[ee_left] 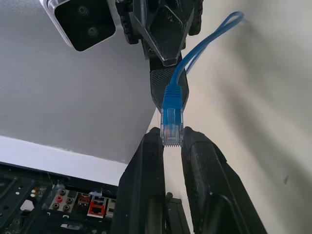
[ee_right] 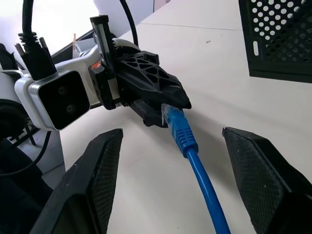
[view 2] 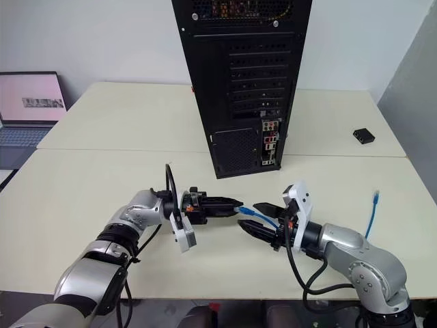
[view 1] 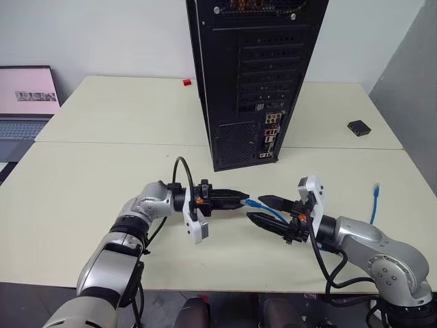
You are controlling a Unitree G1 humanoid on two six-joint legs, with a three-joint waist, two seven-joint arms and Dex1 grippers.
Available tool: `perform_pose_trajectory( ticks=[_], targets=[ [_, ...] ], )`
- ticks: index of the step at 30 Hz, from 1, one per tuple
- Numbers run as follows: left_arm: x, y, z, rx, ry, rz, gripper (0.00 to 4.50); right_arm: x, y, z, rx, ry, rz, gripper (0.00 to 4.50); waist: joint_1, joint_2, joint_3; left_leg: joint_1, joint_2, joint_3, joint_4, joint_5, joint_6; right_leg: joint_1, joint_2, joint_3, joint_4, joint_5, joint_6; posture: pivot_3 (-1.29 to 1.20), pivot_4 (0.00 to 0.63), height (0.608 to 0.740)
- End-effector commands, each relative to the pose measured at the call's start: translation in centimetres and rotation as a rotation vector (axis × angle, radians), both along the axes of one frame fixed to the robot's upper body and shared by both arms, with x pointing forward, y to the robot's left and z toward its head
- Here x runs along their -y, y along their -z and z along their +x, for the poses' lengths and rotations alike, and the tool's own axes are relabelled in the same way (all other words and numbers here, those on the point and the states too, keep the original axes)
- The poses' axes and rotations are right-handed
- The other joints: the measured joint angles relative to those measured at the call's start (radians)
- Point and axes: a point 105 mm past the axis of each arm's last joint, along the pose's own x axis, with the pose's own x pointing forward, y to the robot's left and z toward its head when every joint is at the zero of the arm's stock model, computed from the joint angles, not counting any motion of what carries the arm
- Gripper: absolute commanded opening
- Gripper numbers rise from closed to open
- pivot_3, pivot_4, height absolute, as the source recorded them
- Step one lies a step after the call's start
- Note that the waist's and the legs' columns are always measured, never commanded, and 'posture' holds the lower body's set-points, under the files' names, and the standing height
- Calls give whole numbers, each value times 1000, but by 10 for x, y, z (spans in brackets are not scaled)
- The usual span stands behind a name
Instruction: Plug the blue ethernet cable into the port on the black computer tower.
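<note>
- The left gripper (view 1: 240, 200) is clamped tight on the clear plug of the blue ethernet cable (ee_left: 171, 114), pinching only its tip; in the left wrist view the fingertips (ee_left: 155, 146) barely overlap the connector, so I judge a small jolt could twist or drop it
- The right gripper (view 1: 265, 210) stands wide open astride the cord just behind the boot and holds nothing; the cable passes between its fingers (ee_right: 265, 168) without touching them
- From the plug the cord trails toward 4 o'clock past the right arm, and its free end (view 1: 376, 186) rests on the table (view 1: 102, 171) well apart; drag from that length could pull the plug askew as it is carried
- The port (view 1: 271, 134) sits in the connector strip low on the rear of the black computer tower (view 1: 256, 75), at about 12 o'clock from the two grippers and well apart from them
- The plug now points sideways, not at the panel; without turning it would meet the metal beside the socket
- If the right gripper closes on the boot off-centre, the latch could end up facing the wrong way
</note>
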Motion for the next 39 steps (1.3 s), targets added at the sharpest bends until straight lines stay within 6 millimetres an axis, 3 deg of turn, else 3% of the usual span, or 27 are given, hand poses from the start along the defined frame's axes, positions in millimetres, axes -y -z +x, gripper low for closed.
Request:
perform_pose_trajectory(
  ticks=[1, 9, 12, 26, 39],
  targets=[
    [-2, -8, -2, 43, 5, -27, 253, -3, -9, -1, 23, -11, 35, 3454, 0, 0, 0, 0, 0, 0, 0, 0, 0, 0, 0, 0, 0, 0, 0, 0, 150, 740],
    [-3, -8, -1, 49, -6, -37, 253, -3, -6, 0, 13, -13, 23, 3454, 0, 0, 0, 0, 0, 0, 0, 0, 0, 0, 0, 0, 0, 0, 0, 0, 150, 740],
    [-3, -8, -1, 49, -9, -43, 253, -3, -5, 1, 12, -7, 21, 3058, 0, 0, 0, 0, 0, 0, 0, 0, 0, 0, 0, 0, 0, 0, 0, 0, 150, 740],
    [-3, -5, -4, 60, -3, -36, 253, -4, -6, 0, 0, -19, 36, 0, 0, 0, 0, 0, 0, 0, 0, 0, 0, 0, 0, -1, 1, 0, 0, 0, 150, 740],
    [-3, -1, -5, 45, 0, -31, 250, -7, -6, -4, -11, -42, 45, 0, 0, 0, 0, 0, 0, 0, 0, 0, 0, 0, 0, -1, 1, 0, 0, 0, 150, 740]
  ],
)
